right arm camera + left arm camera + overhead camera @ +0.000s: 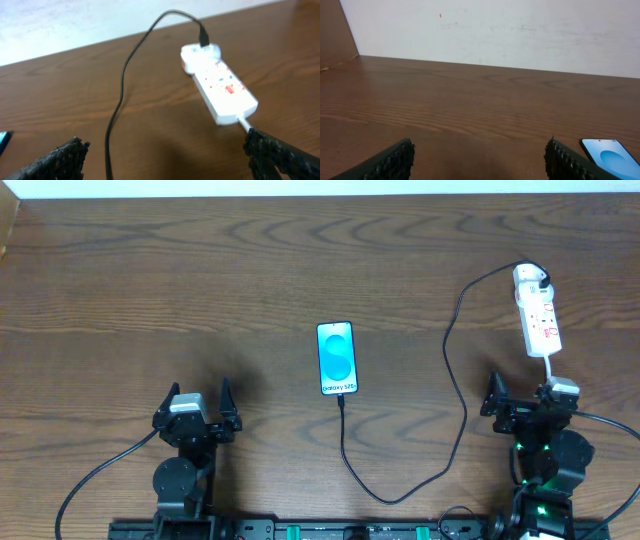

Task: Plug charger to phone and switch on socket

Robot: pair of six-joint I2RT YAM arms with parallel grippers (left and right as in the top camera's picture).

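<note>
The phone (336, 358) lies flat mid-table with its blue-cyan screen lit; its corner shows in the left wrist view (611, 156). The black charger cable (452, 385) runs from the phone's bottom edge, loops toward the front and climbs to its white plug in the socket (537, 310), a white power strip at the far right, also in the right wrist view (220, 85). The cable tip sits at the phone's port. My left gripper (198, 402) is open and empty at the front left. My right gripper (522, 392) is open and empty just in front of the socket.
The wooden table (200, 270) reaches a white wall at the back. The strip's white cord (551, 368) runs toward my right arm. A wooden side panel (332, 35) stands at the far left.
</note>
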